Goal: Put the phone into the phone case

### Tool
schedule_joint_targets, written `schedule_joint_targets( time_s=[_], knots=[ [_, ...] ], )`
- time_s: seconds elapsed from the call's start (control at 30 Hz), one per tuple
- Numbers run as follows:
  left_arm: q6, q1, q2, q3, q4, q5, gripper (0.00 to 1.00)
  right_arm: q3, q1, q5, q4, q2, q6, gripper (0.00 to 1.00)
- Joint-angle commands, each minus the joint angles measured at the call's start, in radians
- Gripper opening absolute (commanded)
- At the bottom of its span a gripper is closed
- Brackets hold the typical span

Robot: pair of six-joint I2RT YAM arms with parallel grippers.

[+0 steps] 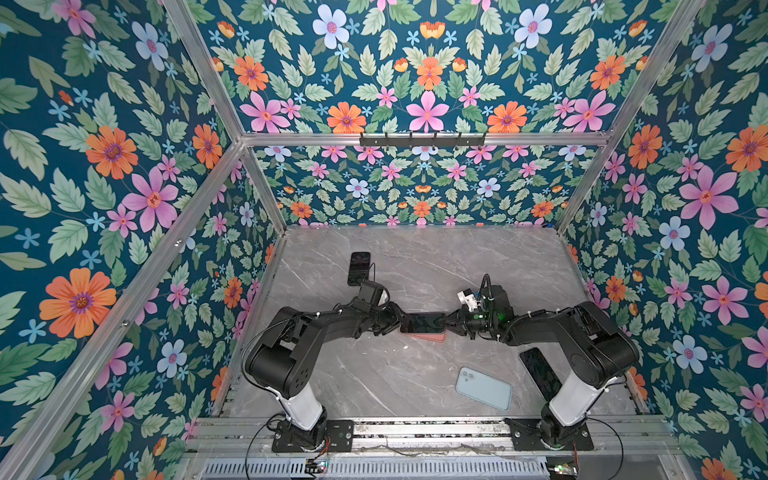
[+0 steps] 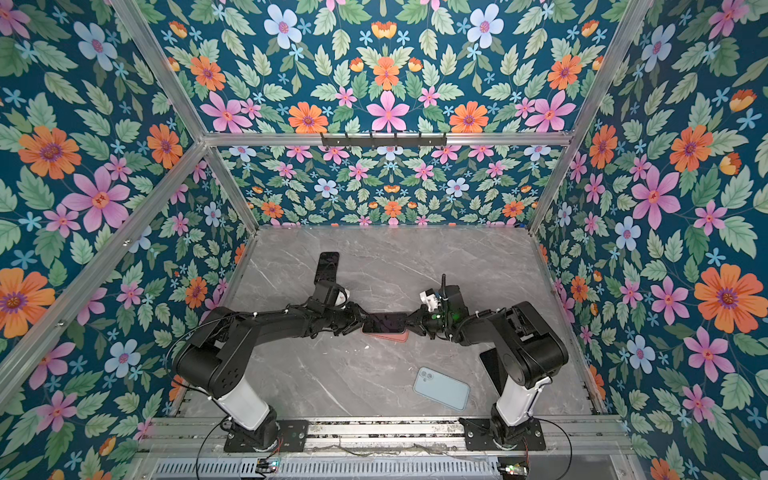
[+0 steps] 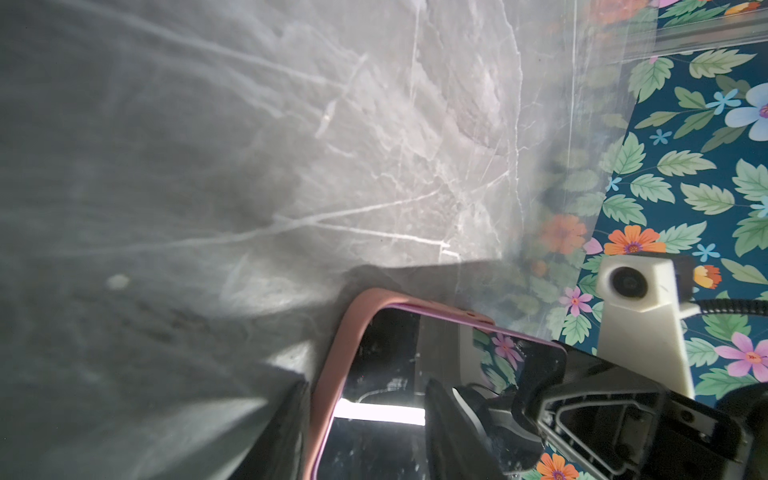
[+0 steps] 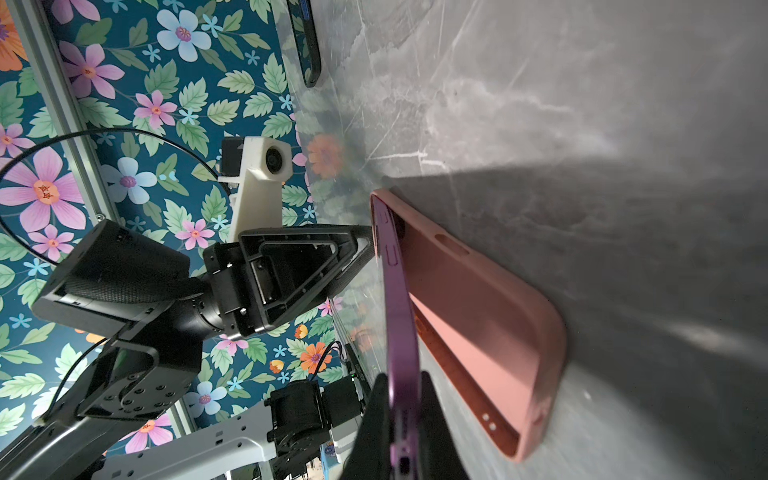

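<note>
At the far left of the grey table (image 1: 415,257) lies a black slab (image 1: 359,268), a phone or a case, I cannot tell which. Next come the left fingers (image 4: 349,249), set at the left end of the phone (image 1: 424,322) and of the pink phone case (image 1: 432,336). 1 finger is on the screen side and 1 is outside the case rim. I cannot tell whether they squeeze.

The phone case lies on the table at mid-table, open side up. The phone, purple-edged and screen up, sits tilted over it. Its left end meets the case's left end and its right end is raised clear.

The right fingers (image 4: 372,428) are clamped on that raised end. Further right and nearer the front lie a pale blue phone (image 1: 484,388), back up, then a second black phone (image 1: 540,370) beside the right arm.
</note>
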Motion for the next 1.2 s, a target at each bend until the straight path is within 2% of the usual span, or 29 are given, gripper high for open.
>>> schedule_joint_targets(
  time_s=[0.0,0.67,0.97,1.17],
  knots=[
    [-0.003,-0.002,0.005,-0.003,-0.019,-0.006,0.47,0.0,0.003,0.052,-0.098,0.014,-0.019,0.0],
    [-0.023,-0.033,0.01,-0.001,0.009,0.002,0.47,0.033,0.022,0.065,-0.186,0.089,-0.068,0.0],
    [-0.032,-0.047,0.004,-0.012,0.014,-0.004,0.39,0.043,0.051,0.084,-0.207,0.108,-0.08,0.0],
    [-0.036,-0.05,-0.011,-0.023,0.011,-0.012,0.38,0.048,0.07,0.096,-0.217,0.109,-0.087,0.03]
  ],
)
